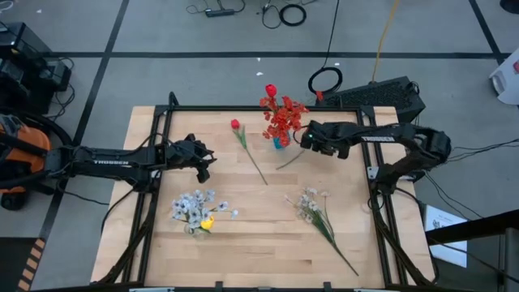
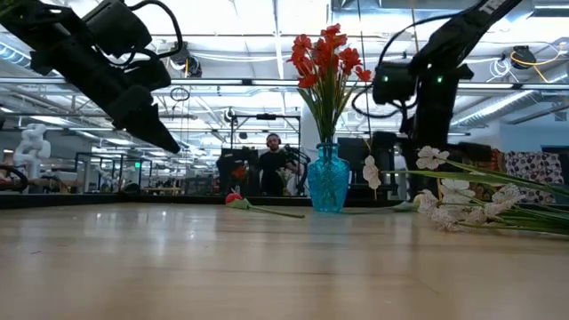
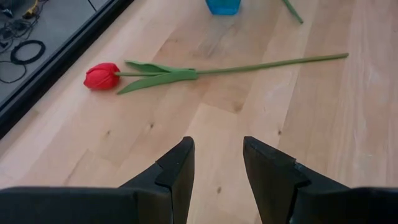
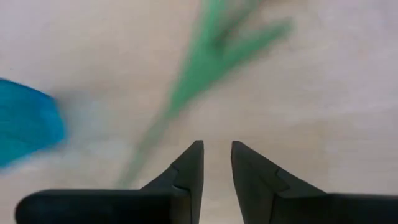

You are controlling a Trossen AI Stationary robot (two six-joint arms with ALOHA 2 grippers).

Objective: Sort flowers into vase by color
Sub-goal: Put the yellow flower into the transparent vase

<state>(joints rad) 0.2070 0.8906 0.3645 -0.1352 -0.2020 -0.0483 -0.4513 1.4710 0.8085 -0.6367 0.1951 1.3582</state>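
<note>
Sitting at the back of the table (image 1: 243, 243), the blue vase (image 2: 328, 182) packed with red flowers (image 1: 283, 116). Lying flat just left of it, a loose red tulip (image 3: 102, 76). Hovering near the tulip's stem, the left gripper (image 3: 216, 163), fingers partly open, holding nothing. Hanging right beside the vase over a green stem (image 4: 186, 87), the right gripper (image 4: 216, 160), fingers only narrowly apart, nothing pinched between them. Resting up front, pale blossoms with a yellow bud (image 1: 197, 211) and a white spray (image 1: 312, 207).
</note>
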